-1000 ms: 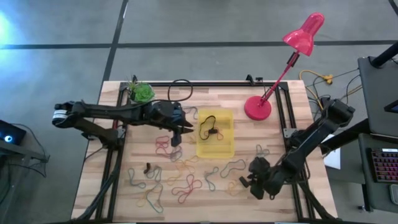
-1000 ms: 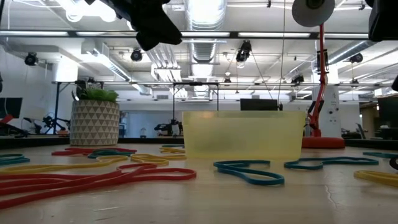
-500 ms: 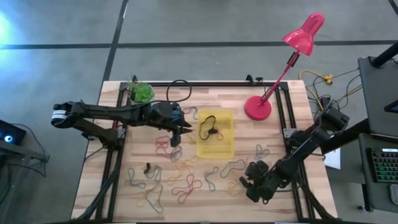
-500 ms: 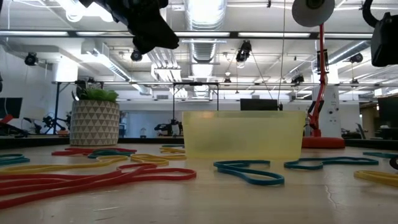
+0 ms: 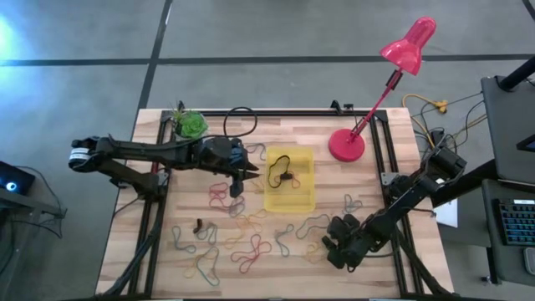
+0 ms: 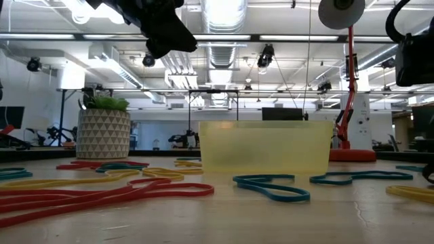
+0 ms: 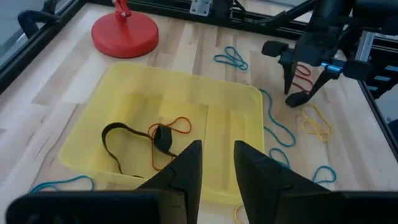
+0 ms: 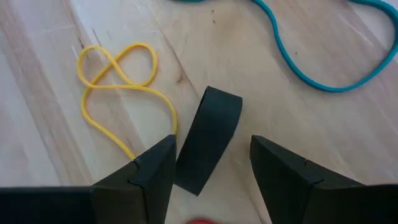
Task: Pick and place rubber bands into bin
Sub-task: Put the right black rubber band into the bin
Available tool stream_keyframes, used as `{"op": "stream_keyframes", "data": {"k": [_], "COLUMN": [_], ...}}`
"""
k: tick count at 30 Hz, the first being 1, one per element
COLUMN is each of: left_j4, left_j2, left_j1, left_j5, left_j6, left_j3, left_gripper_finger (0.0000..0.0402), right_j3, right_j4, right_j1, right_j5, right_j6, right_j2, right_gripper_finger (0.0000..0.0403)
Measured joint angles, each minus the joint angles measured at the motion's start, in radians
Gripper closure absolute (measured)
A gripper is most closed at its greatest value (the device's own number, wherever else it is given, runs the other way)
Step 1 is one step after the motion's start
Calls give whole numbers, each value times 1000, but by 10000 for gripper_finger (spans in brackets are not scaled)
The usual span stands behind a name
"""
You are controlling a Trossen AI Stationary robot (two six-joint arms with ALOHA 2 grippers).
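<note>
The yellow bin sits mid-table and holds a black band and a red band. Many coloured rubber bands lie on the wood near the front. My left gripper hovers open beside the bin's left wall, with nothing between its fingers. My right gripper is low over the table's near right part, open. Its fingers stand on either side of a wide black band. A yellow band and a blue band lie close by. My right gripper slants down from the table's right side over the wide black band's near end, which stands up on the wood. One finger stands right beside that end. I cannot tell whether it touches the band.
A red desk lamp stands with its base at the back right. A small potted plant occupies the back left corner. Black rails run along the table's left and right edges. A black cable loops behind the bin.
My right gripper has come down toward the table and shifted a little toward the table's left edge, tipping more steeply downward.
</note>
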Motion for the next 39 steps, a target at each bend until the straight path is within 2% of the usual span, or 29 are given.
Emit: {"op": "stream_keyframes", "data": {"k": [6,16,18,30,39], "left_j4": [-2,12,12,20,20], "left_j2": [-2,-2,-2,-2,-2], "left_j1": [0,0,0,0,0], "left_j5": [0,0,0,0,0], "left_j6": [-1,-2,-2,-1,-1], "left_j3": [-3,-5,-5,-5,-5], "left_gripper_finger": [324,324,324,324,324], "right_j3": [-1,20,23,26,27], "right_j4": [-6,-6,-6,-10,-26], "right_j1": [-1,-1,-1,-4,-5], "right_j5": [5,10,10,26,3], "right_j6": [-21,-99,-110,-123,-89], "right_j2": [-17,-53,-63,-88,-88], "right_gripper_finger": [244,377,389,390,335]}}
